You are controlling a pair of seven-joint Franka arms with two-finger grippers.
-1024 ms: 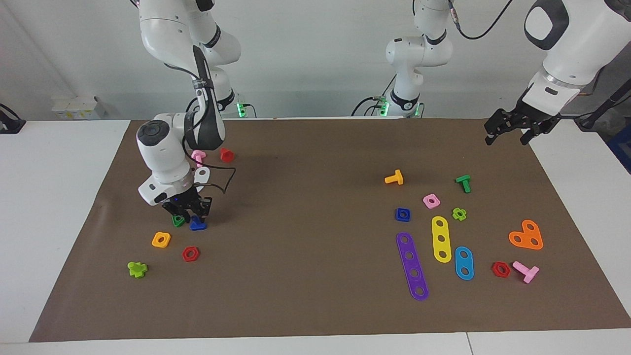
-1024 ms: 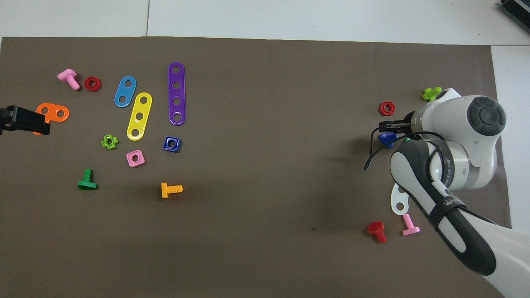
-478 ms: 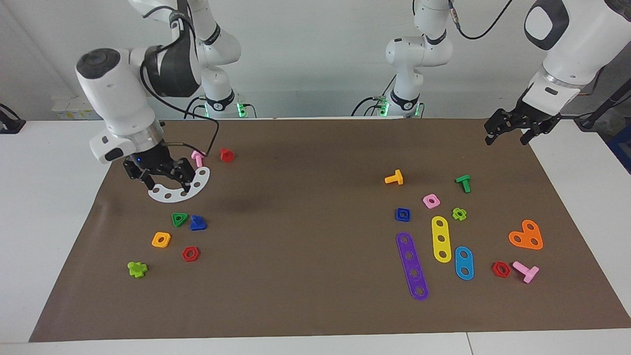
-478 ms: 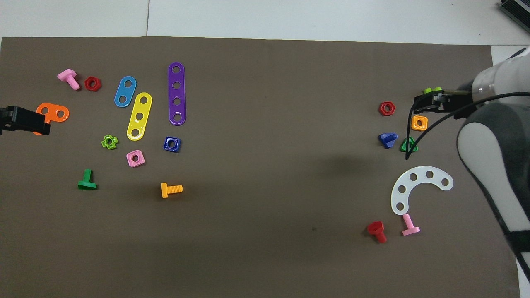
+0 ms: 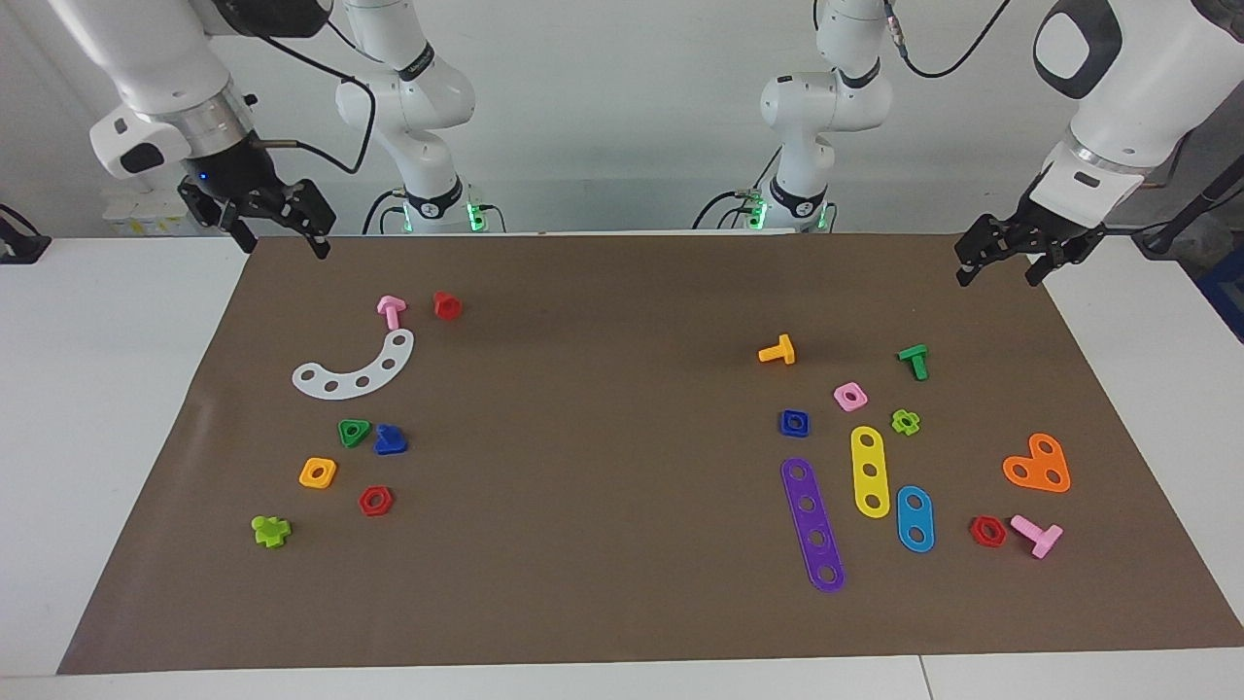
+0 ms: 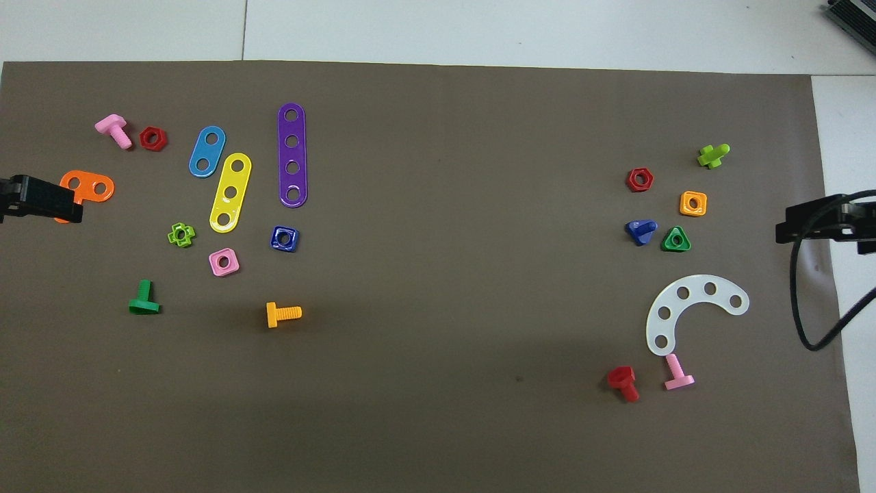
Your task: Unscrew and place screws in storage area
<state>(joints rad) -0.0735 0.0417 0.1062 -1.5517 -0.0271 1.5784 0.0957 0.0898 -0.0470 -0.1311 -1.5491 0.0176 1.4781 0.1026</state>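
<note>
The dark-blue screw (image 5: 390,439) with a triangular head lies loose on the brown mat, toward the right arm's end and beside a green triangular nut (image 5: 354,432). It also shows in the overhead view (image 6: 641,231). My right gripper (image 5: 280,241) is open and empty, raised over the mat's corner at the robots' edge, well apart from the screw. In the overhead view it (image 6: 814,220) shows at the mat's side edge. My left gripper (image 5: 998,275) is open and empty, and waits raised over the mat's other corner by the robots.
Near the screw lie a white curved plate (image 5: 355,369), an orange square nut (image 5: 318,472), a red hex nut (image 5: 375,501), a lime cross bolt (image 5: 270,531), and pink (image 5: 391,311) and red (image 5: 447,305) bolts. Strips, nuts and bolts, including a blue square nut (image 5: 794,423), lie toward the left arm's end.
My right gripper has let go of the dark-blue screw, risen and drawn back to the mat's corner by the robots. The screw stays beside the green nut. The left arm has not moved.
</note>
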